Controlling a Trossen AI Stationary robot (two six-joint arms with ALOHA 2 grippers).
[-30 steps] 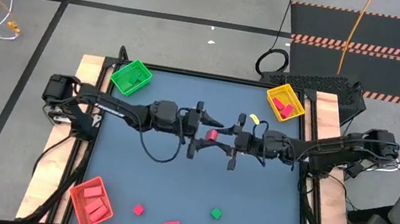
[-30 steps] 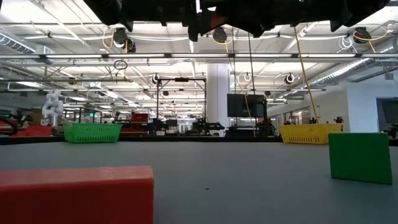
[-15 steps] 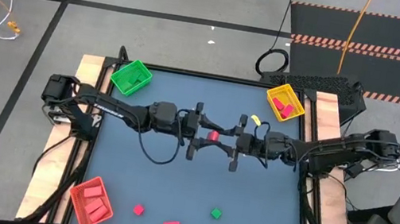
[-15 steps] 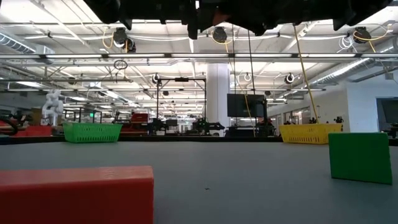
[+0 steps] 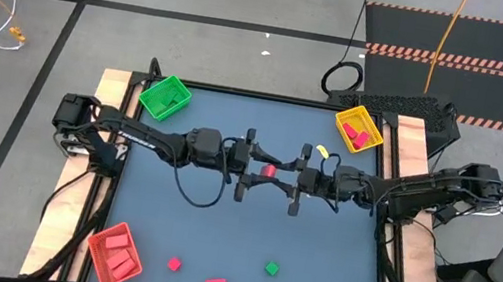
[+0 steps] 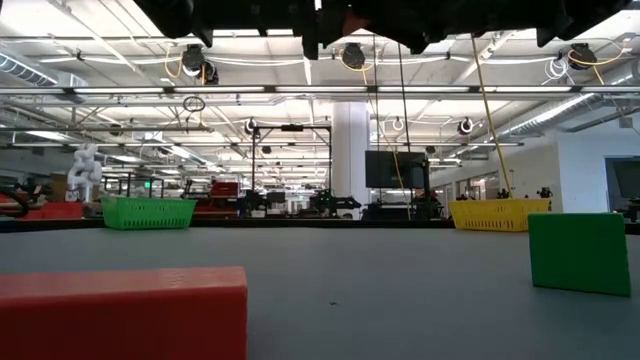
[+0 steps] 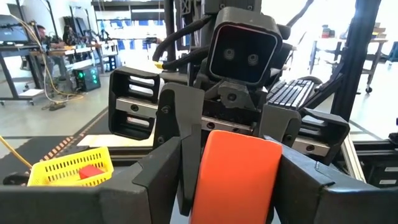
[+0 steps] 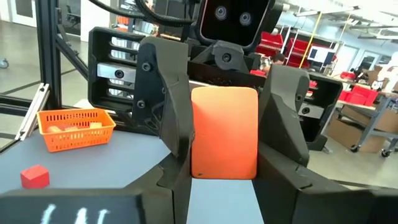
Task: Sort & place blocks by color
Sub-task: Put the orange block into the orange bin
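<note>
Above the dark table, mid-span, my left gripper and right gripper meet fingertip to fingertip, the right clamped on one salmon-orange block, the left still closing around it; a bright workshop lies beyond.

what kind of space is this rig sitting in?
Probably a large industrial lab or workshop: the low view shows a high open ceiling with strip lights, rows of workstations and equipment racks behind the table, and the high view shows hazard-striped floor mats.

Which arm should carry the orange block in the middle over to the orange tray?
Probably left. The orange block sits between the left end effector and the right end effector at mid-table. The orange tray lies in a corner on the left arm's side, far from the right arm's base.
</note>
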